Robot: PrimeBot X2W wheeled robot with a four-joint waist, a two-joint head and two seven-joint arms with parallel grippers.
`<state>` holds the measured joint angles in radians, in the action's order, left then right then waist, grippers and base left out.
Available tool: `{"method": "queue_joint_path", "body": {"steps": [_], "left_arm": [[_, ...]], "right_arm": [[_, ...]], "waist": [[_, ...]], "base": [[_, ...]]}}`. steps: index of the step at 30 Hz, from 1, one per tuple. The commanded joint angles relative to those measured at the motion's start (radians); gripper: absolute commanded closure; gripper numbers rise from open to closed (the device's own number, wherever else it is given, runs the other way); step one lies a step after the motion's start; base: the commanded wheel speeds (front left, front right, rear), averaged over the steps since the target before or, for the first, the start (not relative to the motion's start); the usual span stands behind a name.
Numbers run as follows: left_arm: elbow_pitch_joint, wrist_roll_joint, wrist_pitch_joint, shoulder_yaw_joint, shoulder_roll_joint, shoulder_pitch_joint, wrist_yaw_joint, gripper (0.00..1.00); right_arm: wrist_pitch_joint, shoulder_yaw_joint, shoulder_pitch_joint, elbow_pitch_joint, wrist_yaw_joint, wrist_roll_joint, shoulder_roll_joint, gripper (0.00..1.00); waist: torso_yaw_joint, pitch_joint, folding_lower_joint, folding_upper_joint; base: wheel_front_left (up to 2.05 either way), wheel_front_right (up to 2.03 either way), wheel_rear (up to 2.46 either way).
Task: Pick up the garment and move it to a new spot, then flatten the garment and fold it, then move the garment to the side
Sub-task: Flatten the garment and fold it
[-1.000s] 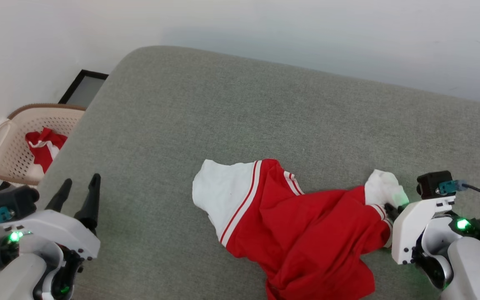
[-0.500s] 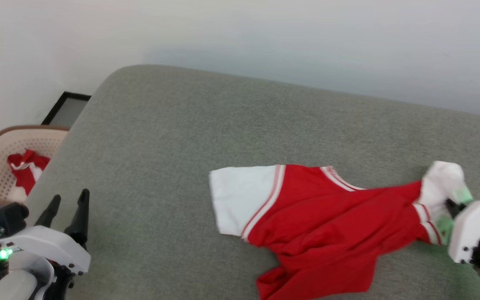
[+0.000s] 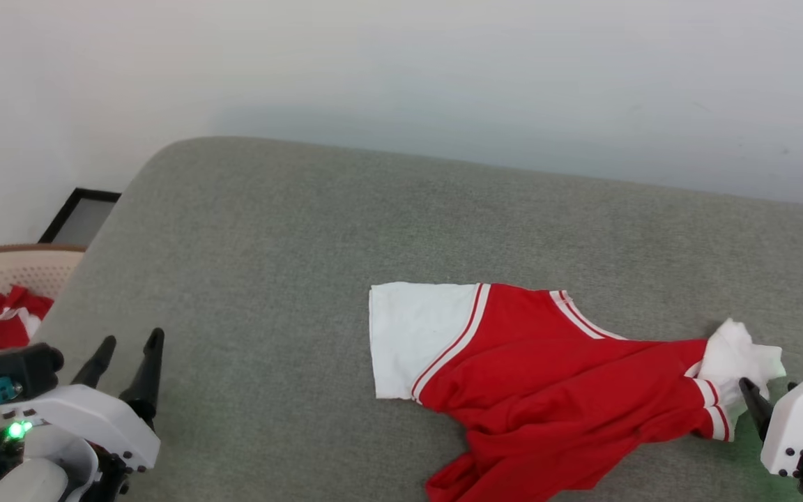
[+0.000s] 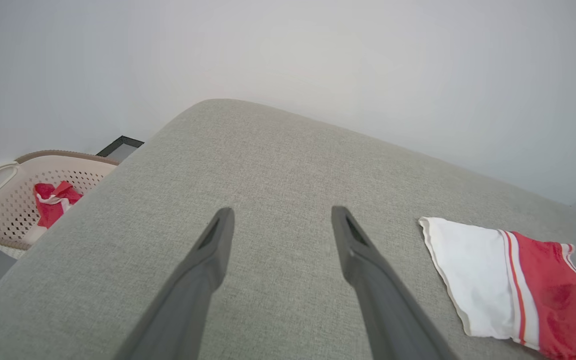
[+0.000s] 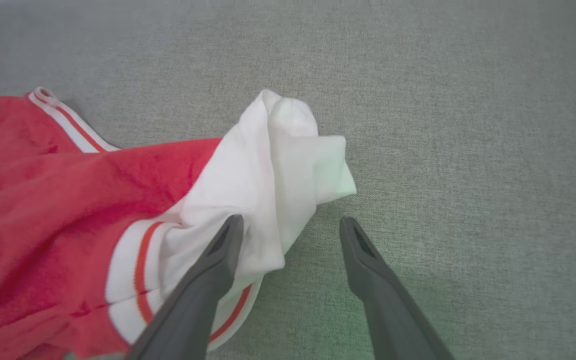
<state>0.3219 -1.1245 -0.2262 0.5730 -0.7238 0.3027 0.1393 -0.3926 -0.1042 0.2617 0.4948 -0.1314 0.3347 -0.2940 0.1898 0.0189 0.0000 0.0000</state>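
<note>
sitting off the left edge, a beige basket (image 3: 25,248) holds a small red-and-white cloth (image 3: 8,324), out of the way of the work. next, the left gripper (image 3: 132,337) hovers over bare grey cushion (image 3: 290,230), fingers spread wide with nothing between them, probably placed to take the nearer sleeve. the garment (image 3: 548,369) lies right of centre, one white sleeve (image 3: 419,335) flat, the red body stretched out but wrinkled. at far right the right gripper (image 5: 290,220) stands open and empty beside the bunched sleeve (image 5: 278,160), well set, i judge, to start flattening from that end.

Parted fingers (image 5: 203,285) at the garment (image 5: 43,200)
</note>
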Motion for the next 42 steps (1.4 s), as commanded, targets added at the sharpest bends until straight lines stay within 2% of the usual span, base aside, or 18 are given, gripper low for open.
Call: {"method": "queue_joint_path", "body": {"steps": [1, 4, 8, 16, 18, 19, 30, 42], "left_arm": [[-0.006, 0.007, 0.007, 0.003, -0.007, -0.005, -0.006, 0.00], [-0.012, 0.005, 0.022, 0.007, -0.015, 0.001, -0.009, 0.00], [-0.037, 0.011, 0.086, 0.031, -0.036, 0.035, -0.030, 0.00], [-0.054, 0.021, 0.231, 0.070, -0.061, 0.144, -0.072, 0.00], [-0.047, 0.038, 0.293, 0.092, -0.064, 0.210, -0.098, 0.00], [-0.047, 0.038, 0.293, 0.092, -0.064, 0.210, -0.098, 0.00], [0.106, 0.082, 0.546, 0.189, 0.005, 0.474, -0.195, 0.00], [0.332, 0.079, 0.753, 0.268, 0.083, 0.625, -0.245, 0.00]], "right_arm": [[0.012, 0.001, 0.007, -0.008, 0.001, 0.007, -0.001, 0.00], [0.021, -0.002, 0.002, -0.026, 0.001, 0.011, -0.001, 0.00], [0.054, -0.020, -0.032, -0.114, 0.001, 0.012, 0.018, 0.00], [0.135, -0.052, -0.081, -0.301, 0.001, -0.029, 0.079, 0.00], [0.179, -0.068, -0.096, -0.388, 0.001, -0.061, 0.112, 0.00], [0.179, -0.068, -0.096, -0.388, 0.001, -0.061, 0.112, 0.00], [0.304, -0.089, -0.108, -0.584, 0.001, -0.179, 0.203, 0.00], [0.344, -0.099, -0.097, -0.623, 0.001, -0.188, 0.241, 0.00]], "waist": [[-0.012, -0.012, 0.0000, 0.0000], [-0.023, -0.018, 0.0000, 0.0000], [-0.055, -0.025, 0.0000, 0.0000], [-0.120, -0.002, 0.0000, 0.0000], [-0.150, 0.019, 0.0000, 0.0000], [-0.150, 0.019, 0.0000, 0.0000], [-0.244, 0.136, 0.0000, 0.0000], [-0.314, 0.247, 0.0000, 0.0000]], "base": [[0.00, 0.00, 0.00], [0.00, 0.00, 0.00], [0.00, 0.00, 0.00], [0.00, 0.00, 0.00], [0.00, 0.00, 0.00], [0.00, 0.00, 0.00], [0.00, 0.00, 0.00], [0.00, 0.00, 0.00]]}}
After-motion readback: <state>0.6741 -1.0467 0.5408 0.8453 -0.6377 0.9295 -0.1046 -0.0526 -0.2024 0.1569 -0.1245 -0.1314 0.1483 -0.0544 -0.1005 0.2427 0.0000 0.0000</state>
